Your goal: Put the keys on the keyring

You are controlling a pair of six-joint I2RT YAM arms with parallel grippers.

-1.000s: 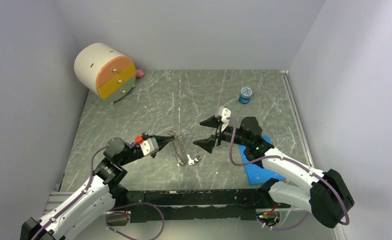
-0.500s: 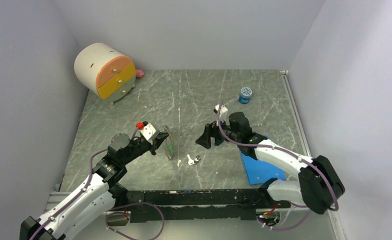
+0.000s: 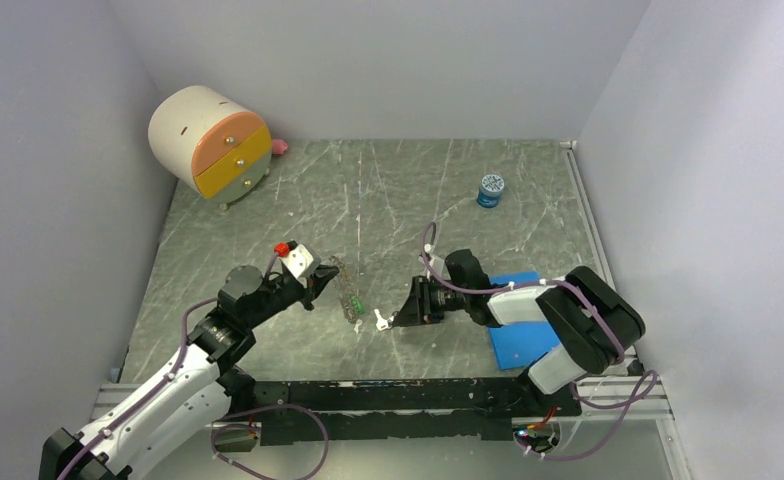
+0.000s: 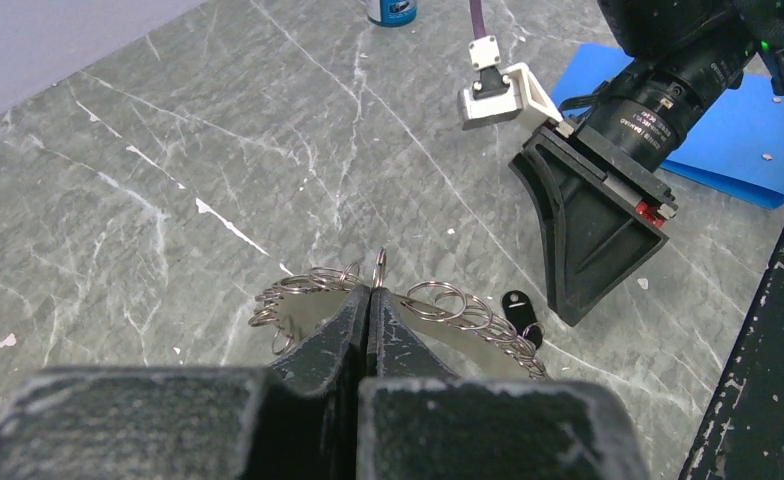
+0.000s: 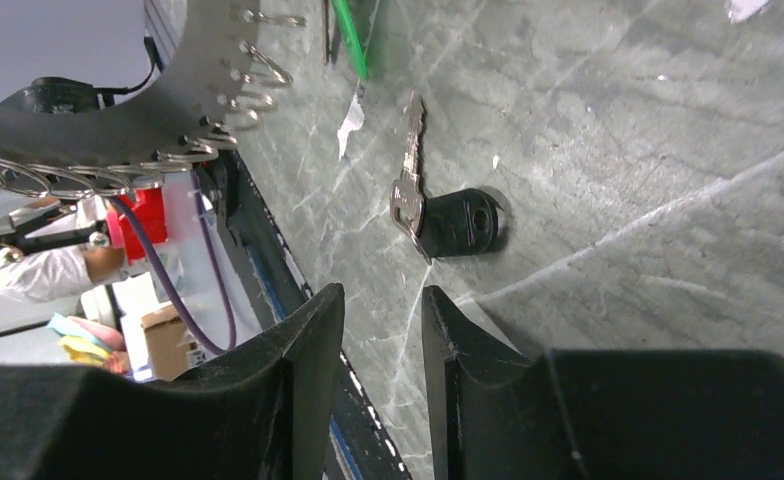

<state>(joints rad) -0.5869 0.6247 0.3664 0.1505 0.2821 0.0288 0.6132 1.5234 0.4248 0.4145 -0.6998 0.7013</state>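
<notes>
The right claw point(image 5: 380, 300) shows two dark fingers at the bottom. There is a small gap between them, and nothing is in it. Just past the tips, a key point(image 5: 456, 226) with a black head lies flat on the grey bench point(image 5: 618, 150), close to the bench's dark edge. Its metal part points away from the claw. Farther on is the ring point(image 5: 193, 110), blurry, with many little rings along its rim. A thin green strip point(image 5: 353, 40) shows beside it. A small white scrap point(image 5: 351, 118) lies between ring and key.

table point(image 3: 388, 190): grey marble | far-left: round drawer box point(image 3: 210, 145) | far-right: blue jar point(image 3: 490, 190) | near-right: blue sheet point(image 3: 524, 342) | centre: black-headed key point(image 5: 450, 224)
</notes>
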